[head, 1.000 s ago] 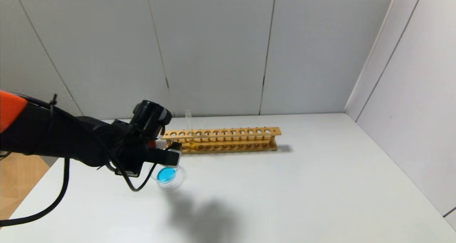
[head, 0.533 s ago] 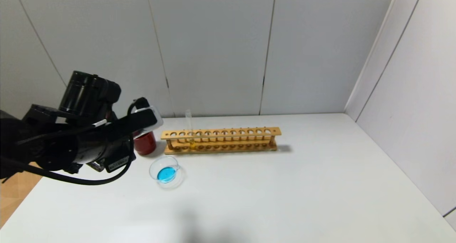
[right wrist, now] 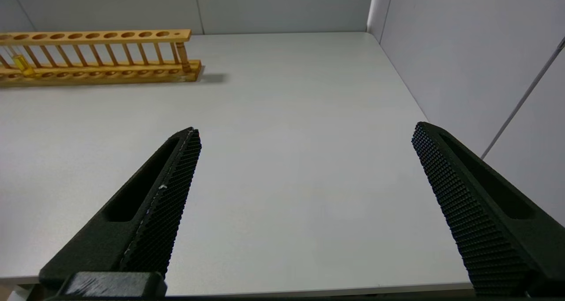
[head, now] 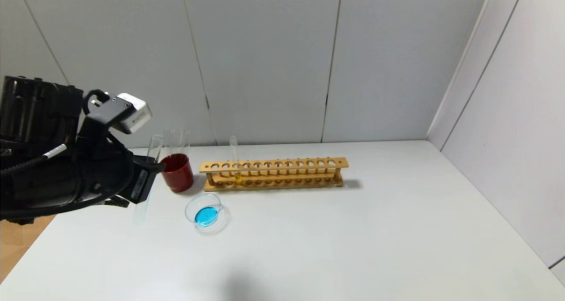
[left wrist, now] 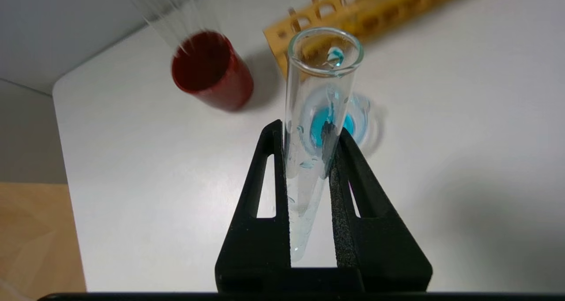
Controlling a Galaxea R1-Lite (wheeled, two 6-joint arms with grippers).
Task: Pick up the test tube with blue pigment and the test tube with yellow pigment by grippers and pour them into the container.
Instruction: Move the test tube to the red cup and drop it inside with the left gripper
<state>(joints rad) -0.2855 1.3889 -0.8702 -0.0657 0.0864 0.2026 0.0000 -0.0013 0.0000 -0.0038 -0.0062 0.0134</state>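
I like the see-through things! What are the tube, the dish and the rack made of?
Tube: probably clear glass, shiny, droplets inside show through.
Dish: likely glass too, transparent, blue liquid visible.
Rack: looks like light, matte wood with drilled holes.

Blue in the dish, yellow in the rack, dark red beside them

The clear dish (head: 206, 212) holds a bright blue pool; the clear tube (left wrist: 315, 129) in the black left gripper (left wrist: 307, 133) carries only blue-tinged droplets. A clear tube (head: 234, 159) with a yellow bottom stands in the tan wooden rack (head: 273, 173). The cup (head: 177, 173) is dark red. The table (head: 353, 239) is white, the walls pale grey. The right gripper (right wrist: 304, 135) is black with cross-hatched pads.
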